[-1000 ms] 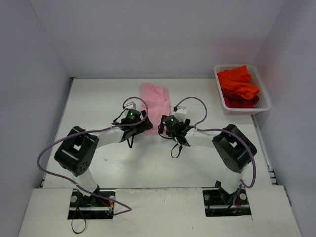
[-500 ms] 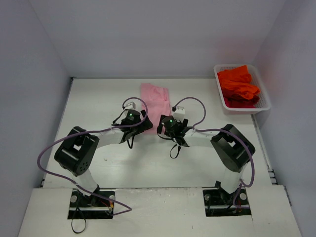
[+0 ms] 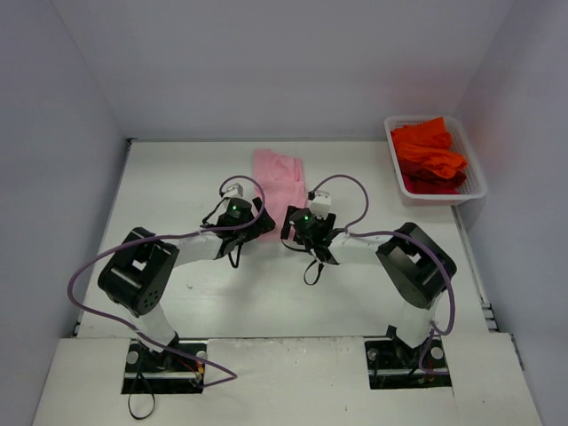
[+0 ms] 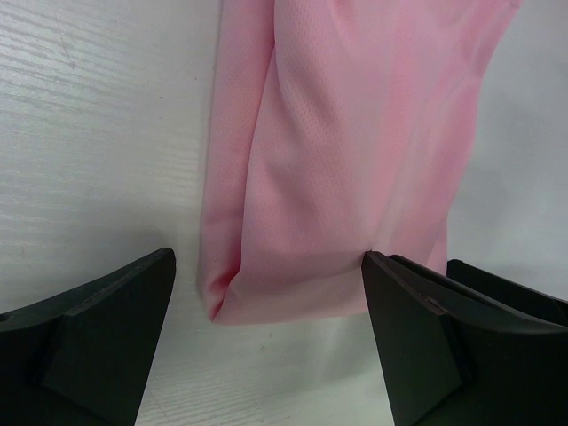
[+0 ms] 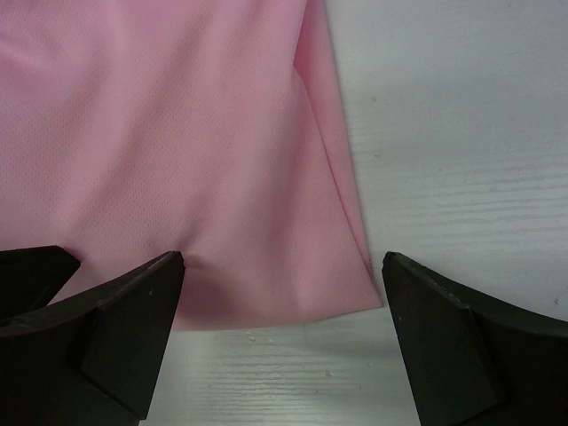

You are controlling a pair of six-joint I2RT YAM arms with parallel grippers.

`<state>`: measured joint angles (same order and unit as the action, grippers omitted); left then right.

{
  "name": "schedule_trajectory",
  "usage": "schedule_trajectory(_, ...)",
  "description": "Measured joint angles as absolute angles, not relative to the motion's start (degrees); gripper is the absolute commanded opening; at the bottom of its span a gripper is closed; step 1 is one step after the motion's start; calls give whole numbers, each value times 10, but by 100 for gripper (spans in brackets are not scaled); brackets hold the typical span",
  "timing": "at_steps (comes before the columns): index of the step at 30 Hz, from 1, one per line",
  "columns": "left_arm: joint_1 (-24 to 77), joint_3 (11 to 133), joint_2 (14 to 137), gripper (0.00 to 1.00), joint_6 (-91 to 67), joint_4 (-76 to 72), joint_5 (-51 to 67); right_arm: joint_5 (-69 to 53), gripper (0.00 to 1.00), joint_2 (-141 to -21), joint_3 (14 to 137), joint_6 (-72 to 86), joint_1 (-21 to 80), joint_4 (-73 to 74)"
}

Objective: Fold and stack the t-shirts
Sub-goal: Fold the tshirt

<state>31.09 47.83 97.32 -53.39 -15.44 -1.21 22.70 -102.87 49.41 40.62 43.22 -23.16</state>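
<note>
From above you lose the near corners of the pink t-shirt (image 3: 279,173) under left arm (image 3: 232,222) and right arm (image 3: 312,229). Wrist views crop its far end. Orange-red t-shirts (image 3: 428,153) in basket (image 3: 477,182): count unreadable.

The right gripper (image 5: 282,266) hangs with fingers spread wide over the near corner of the pink t-shirt (image 5: 177,133) on the white table (image 5: 461,133).

You have bright, even light from overhead on the white table (image 3: 177,177), and the arms throw only soft, pale shadows under themselves. A faint reddish glow tints the right wall (image 3: 524,133) above the basket (image 3: 441,200). Your wrist views hold the pink t-shirt (image 4: 355,133) weave sharp, with gentle shading along its folds. The fingers (image 4: 98,337) at the bottom edge read almost black.
</note>
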Motion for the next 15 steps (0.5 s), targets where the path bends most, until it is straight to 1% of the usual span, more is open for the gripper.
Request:
schedule_trajectory(11,311,473,978,82,-543,-177,-10,230,89,-1040,494,412,436,-262)
schedule_trajectory(15,311,470,978,79,-548,-183,-10,230,88,-1040,494,416,436,-265)
